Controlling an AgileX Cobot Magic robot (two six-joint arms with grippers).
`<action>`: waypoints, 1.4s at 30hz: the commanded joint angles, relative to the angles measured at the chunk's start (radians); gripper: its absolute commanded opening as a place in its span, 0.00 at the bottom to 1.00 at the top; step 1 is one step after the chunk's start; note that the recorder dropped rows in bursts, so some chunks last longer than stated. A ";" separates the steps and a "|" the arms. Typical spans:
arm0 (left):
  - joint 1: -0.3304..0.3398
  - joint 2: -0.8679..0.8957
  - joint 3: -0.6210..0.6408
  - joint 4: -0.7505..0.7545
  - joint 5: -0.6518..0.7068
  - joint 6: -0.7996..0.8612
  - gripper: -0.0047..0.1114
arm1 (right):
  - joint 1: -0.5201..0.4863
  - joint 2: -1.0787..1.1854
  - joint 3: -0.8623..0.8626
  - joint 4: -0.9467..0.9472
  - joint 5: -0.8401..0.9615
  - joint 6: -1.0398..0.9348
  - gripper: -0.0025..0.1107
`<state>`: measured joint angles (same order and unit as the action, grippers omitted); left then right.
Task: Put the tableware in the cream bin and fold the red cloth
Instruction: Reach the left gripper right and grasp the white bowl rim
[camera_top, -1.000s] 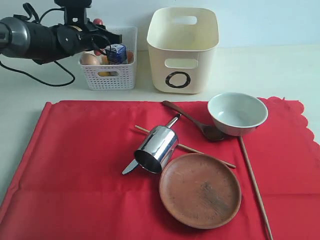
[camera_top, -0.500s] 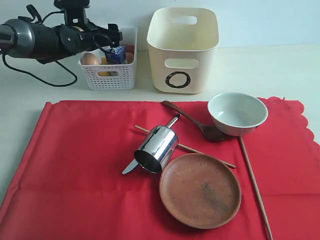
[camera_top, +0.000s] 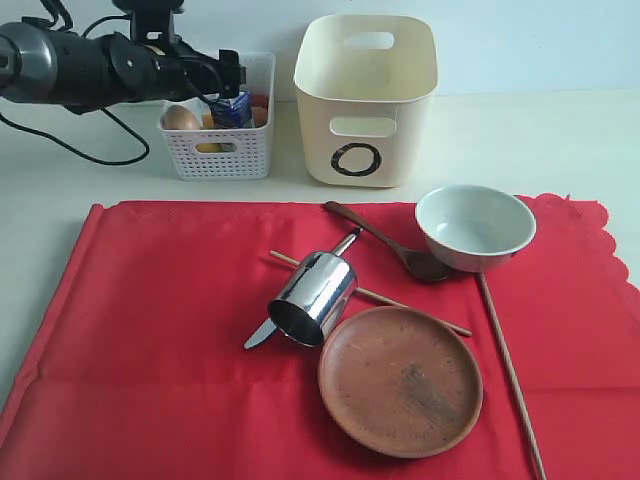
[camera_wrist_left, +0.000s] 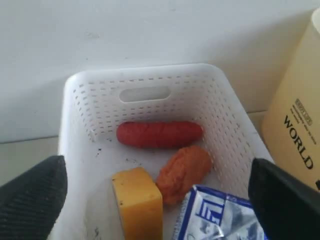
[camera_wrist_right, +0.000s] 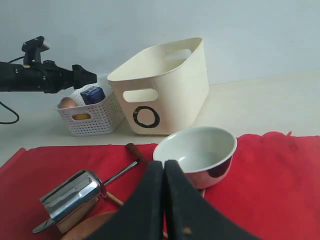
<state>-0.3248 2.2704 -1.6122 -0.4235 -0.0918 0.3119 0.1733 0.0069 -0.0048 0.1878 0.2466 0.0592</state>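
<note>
While the left gripper (camera_top: 225, 72) is hanging, jaws wide apart, over the white perforated basket (camera_top: 220, 150) by the table's (camera_top: 560, 140) far edge, the right gripper (camera_wrist_right: 164, 172), pinched together, is hovering well short of the grey-green bowl (camera_top: 475, 225) on the red cloth (camera_top: 160, 300), so it is nearer.

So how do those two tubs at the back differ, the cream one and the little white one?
The cream bin is taller and wider than the white basket. The bin's walls are smooth, with a black O mark; the basket's are perforated. The basket holds food, such as a sausage and cheese; no contents show in the bin. Both have oval handle cut-outs and stand beyond the red cloth.
</note>
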 joint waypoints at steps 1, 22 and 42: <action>0.003 -0.039 -0.007 0.004 0.077 0.009 0.84 | 0.000 -0.007 0.005 -0.003 -0.005 -0.006 0.02; -0.135 -0.183 -0.007 0.076 0.480 0.076 0.84 | 0.000 -0.007 0.005 -0.003 -0.005 -0.006 0.02; -0.459 -0.141 -0.007 0.072 0.428 0.079 0.84 | 0.000 -0.007 0.005 -0.003 -0.005 -0.006 0.02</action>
<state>-0.7778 2.1055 -1.6122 -0.3466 0.3649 0.3890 0.1733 0.0069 -0.0048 0.1878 0.2466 0.0592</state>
